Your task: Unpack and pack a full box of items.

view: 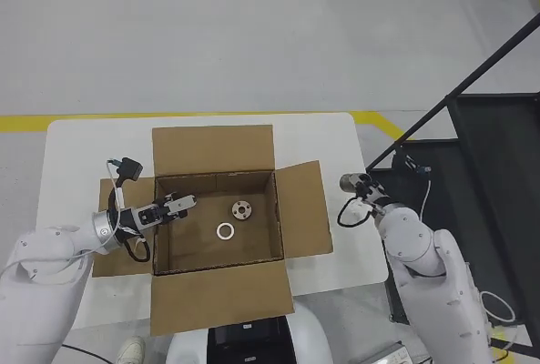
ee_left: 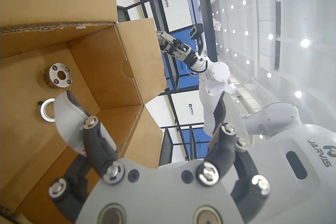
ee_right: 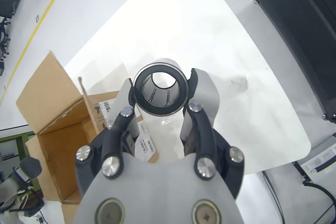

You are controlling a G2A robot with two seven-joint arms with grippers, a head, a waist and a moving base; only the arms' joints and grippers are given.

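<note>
Right gripper (ee_right: 160, 89) has its fingers closed on a linear bearing (ee_right: 160, 88), a steel sleeve with a black end ring and rows of balls along its bore. From above, this gripper (view: 353, 185) hangs over the right edge of the white surface (view: 78, 155), just beyond the right flap of the cardboard box (view: 213, 148). Two white barcode labels (ee_right: 105, 105) sit on the outer side of the box below that flap, their print too small to read. The left gripper (view: 183, 204) is above the left part of the box, fingers spread wide with nothing between them. On the box floor lie a flanged disc (view: 241, 210) with bolt holes and, near it, a plain metal ring (view: 225, 231). A black rack (view: 497, 164) stands right of the surface.
</note>
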